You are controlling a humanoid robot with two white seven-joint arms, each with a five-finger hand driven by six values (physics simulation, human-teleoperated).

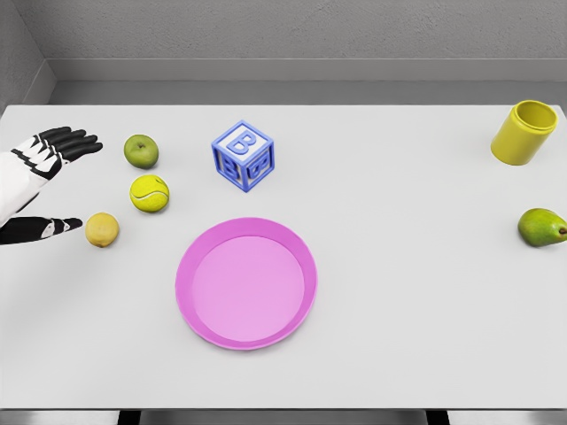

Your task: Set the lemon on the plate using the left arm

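The left hand (44, 186) is spread wide and holds nothing, thumb just beside the lemon (102, 229), which lies on the bench (399, 266) left of the plate (245, 283). A careless close could nudge the lemon away, or catch the nearby tennis ball (149, 193) instead.

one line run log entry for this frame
phase: approach | left hand: open beside lemon, no grasp | lemon: on table, left of plate | plate: empty | right arm: out of view

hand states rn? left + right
Left hand: open, fingers spread, holding nothing; thumb tip just beside the lemon.
Right hand: not in view.
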